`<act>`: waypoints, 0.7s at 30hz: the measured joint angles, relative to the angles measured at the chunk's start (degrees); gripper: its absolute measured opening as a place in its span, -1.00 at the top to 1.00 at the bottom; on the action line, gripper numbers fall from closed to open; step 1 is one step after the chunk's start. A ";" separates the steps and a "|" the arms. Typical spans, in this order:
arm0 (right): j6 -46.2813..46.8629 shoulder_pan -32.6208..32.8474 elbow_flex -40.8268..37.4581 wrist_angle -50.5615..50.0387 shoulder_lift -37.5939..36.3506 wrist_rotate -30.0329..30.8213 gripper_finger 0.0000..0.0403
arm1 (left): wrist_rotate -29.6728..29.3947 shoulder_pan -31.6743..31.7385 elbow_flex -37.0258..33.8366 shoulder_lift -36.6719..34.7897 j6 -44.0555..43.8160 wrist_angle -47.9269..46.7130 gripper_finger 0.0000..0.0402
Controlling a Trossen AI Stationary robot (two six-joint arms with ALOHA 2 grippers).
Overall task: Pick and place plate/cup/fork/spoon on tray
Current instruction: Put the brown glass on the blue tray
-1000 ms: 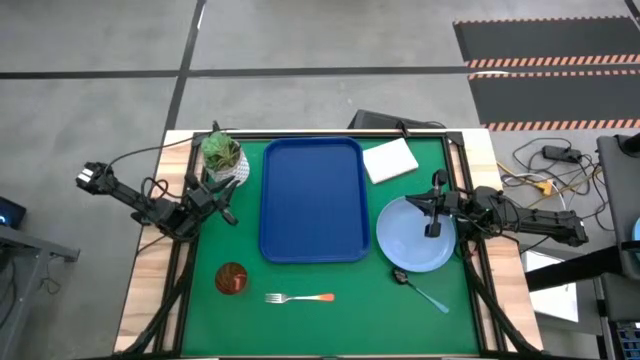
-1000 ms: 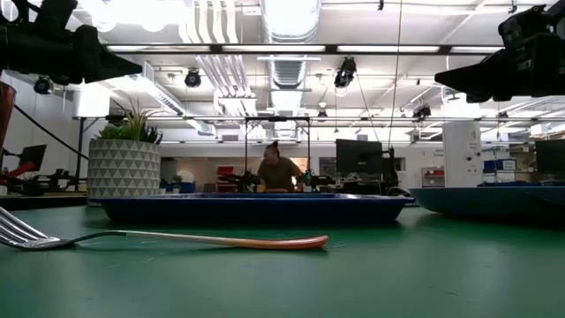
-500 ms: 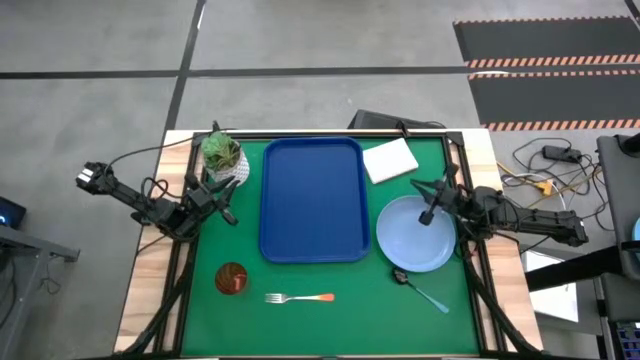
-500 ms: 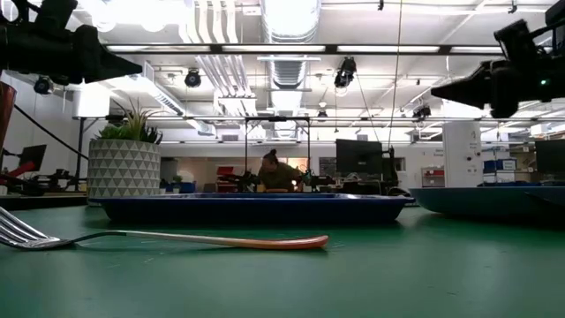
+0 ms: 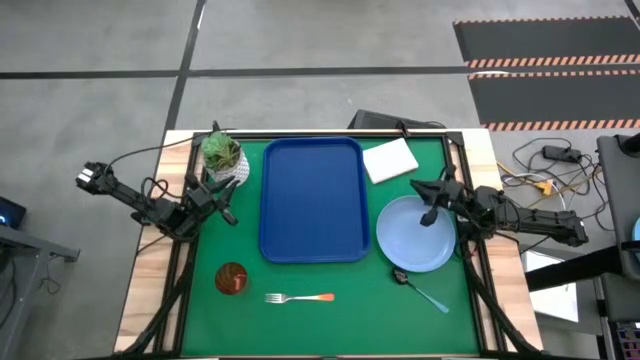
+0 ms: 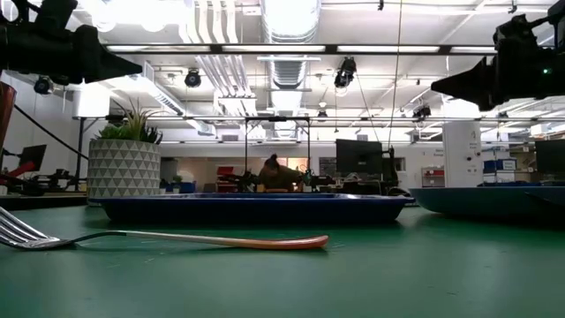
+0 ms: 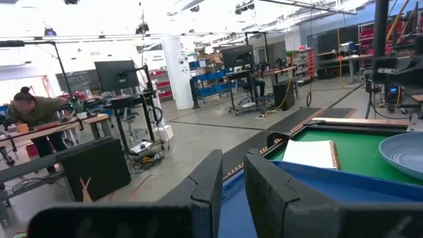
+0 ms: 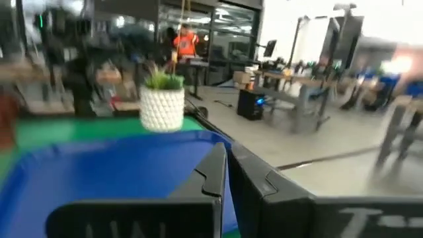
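Grey concrete floor — striped hazard mats, bright ceiling lights, desks with monitors.

One camera looks straight down over my table; another sits level on the mat, facing the room. Both share the tray and fork.

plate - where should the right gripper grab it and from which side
Probably the rim nearest the right gripper, on the far edge of the plate. The plate lies flat with a shallow rim, so one finger must slip under the lip, coming in low from outside. The tray lies just to its left.
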 joint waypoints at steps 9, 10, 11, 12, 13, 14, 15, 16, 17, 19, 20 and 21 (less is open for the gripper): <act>4.40 -0.02 -0.02 -0.02 0.00 1.64 0.96 | 1.09 -0.01 -0.01 0.00 -17.04 1.04 0.78; 4.20 -0.02 -0.02 -0.02 0.00 1.64 0.96 | 1.11 -0.01 0.01 0.00 -17.95 1.01 0.78; 4.07 -0.02 0.00 -0.02 0.00 1.64 0.96 | 1.11 0.00 0.01 0.00 -18.78 1.01 0.78; 4.05 -0.02 -0.02 -0.02 0.00 1.64 0.96 | 1.11 0.00 -0.01 0.00 -19.01 1.05 0.78; 4.04 -0.02 -0.01 0.10 0.00 1.64 0.96 | 1.11 0.00 0.01 0.00 -19.03 1.07 0.78; 4.04 -0.02 -0.02 0.71 0.00 1.63 0.96 | 1.11 0.00 0.00 0.00 -19.05 1.20 0.78; 4.03 -0.02 -0.02 1.89 0.00 1.62 0.96 | 1.14 0.00 -0.01 0.00 -19.07 1.74 0.78; 4.05 -0.02 -0.02 3.33 0.00 1.64 0.96 | 1.14 0.00 -0.01 0.00 -19.33 2.59 0.78; 4.01 -0.02 -0.02 5.25 0.01 1.62 0.96 | 1.14 -0.02 -0.01 0.02 -21.04 3.89 0.78; 3.28 -0.02 -0.01 10.53 0.40 0.81 0.96 | 1.74 0.03 0.00 0.01 -27.14 7.36 0.78; 2.02 -0.02 -0.01 13.22 0.53 -0.51 0.96 | 3.01 0.12 0.01 0.00 -28.91 8.75 0.78; 0.15 -0.02 -0.01 15.87 0.73 -2.28 0.96 | 4.94 0.19 0.16 0.01 -29.26 9.40 0.78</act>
